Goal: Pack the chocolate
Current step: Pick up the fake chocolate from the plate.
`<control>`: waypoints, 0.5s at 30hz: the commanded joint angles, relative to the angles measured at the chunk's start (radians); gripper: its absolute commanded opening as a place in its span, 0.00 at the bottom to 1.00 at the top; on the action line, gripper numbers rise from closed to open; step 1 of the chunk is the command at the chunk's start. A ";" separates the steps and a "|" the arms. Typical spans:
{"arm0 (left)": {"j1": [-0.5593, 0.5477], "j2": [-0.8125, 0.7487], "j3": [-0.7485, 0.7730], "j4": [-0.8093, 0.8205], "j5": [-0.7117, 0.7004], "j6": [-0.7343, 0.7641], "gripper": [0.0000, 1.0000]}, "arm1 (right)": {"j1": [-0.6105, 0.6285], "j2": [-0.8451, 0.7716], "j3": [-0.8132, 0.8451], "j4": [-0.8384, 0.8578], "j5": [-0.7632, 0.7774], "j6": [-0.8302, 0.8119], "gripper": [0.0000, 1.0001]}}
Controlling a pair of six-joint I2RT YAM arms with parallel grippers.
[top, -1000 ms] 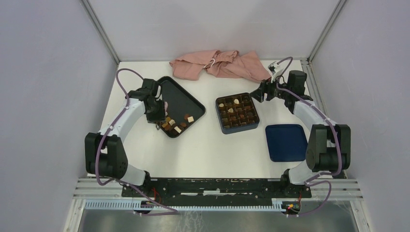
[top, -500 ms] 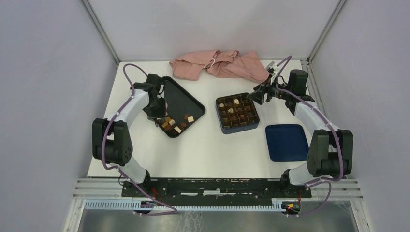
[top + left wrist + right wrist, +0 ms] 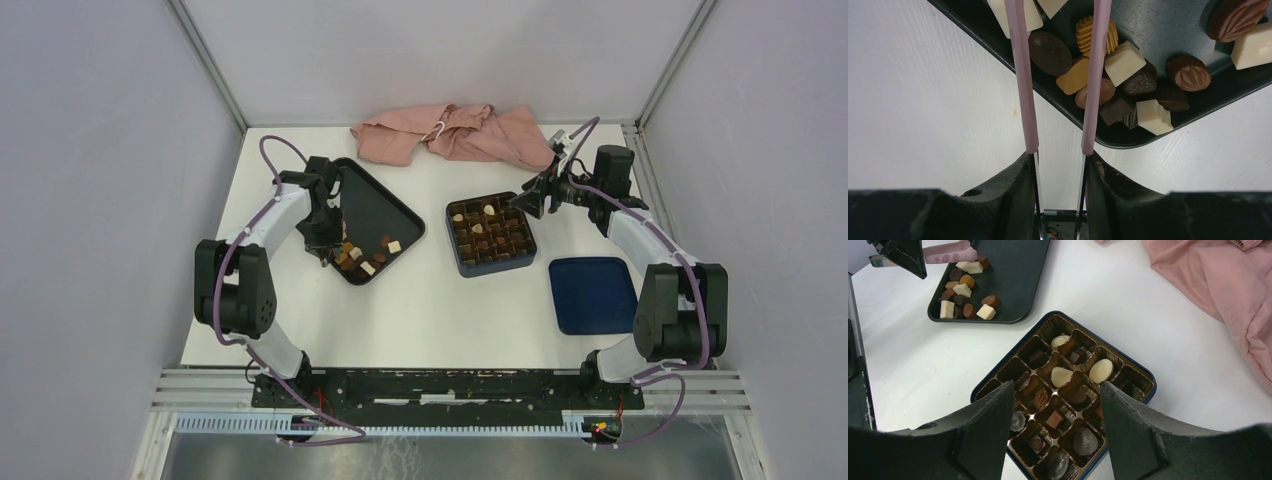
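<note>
Loose chocolate [image 3: 360,258] in dark brown, caramel and white lies heaped in the near corner of a black tray [image 3: 370,200]. My left gripper [image 3: 328,243] hangs over that heap. In the left wrist view the two long pink pieces it holds stand apart over the chocolate [image 3: 1123,62]. Their tips run off the top edge, and my left gripper [image 3: 1058,7] is closed on them. The dark blue box [image 3: 459,262] with a brown grid holds several pieces [image 3: 1100,370]. My right gripper [image 3: 1055,387] hovers open above it, empty, at the box's far right corner [image 3: 530,200].
A pink cloth [image 3: 455,135] lies bunched along the back edge. The box's blue lid [image 3: 592,293] rests flat to the near right of the box. White tabletop [image 3: 430,300] separates tray and box. Grey walls close in both sides.
The left arm's elbow has swung in toward the table while its gripper stayed over the tray's chocolate. The right gripper edged slightly left toward the box.
</note>
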 commanded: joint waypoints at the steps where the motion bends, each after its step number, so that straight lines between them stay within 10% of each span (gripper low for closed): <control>1: 0.004 0.022 0.011 -0.012 -0.009 0.037 0.43 | 0.002 0.004 0.034 0.008 -0.023 -0.021 0.69; 15: 0.004 0.065 0.005 -0.013 0.019 0.040 0.42 | 0.003 0.003 0.035 0.008 -0.028 -0.021 0.68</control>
